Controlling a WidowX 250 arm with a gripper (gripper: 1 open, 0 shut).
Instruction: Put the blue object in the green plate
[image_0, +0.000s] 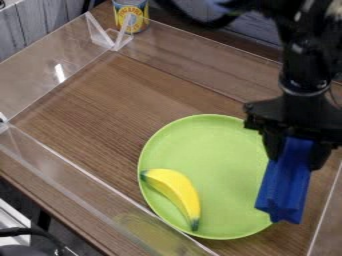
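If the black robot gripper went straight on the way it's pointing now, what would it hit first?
The solid blue plastic block it holds leads, probably meeting the round lime-green plastic plate near its right edge in the picture; depth is unclear, so possibly the wooden tabletop beside it.

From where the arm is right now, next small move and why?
Probably ease the gripper further inward over the green plate, keeping its grip: the blue object hangs by the plate's right rim in view, and the banana sits at the opposite side.
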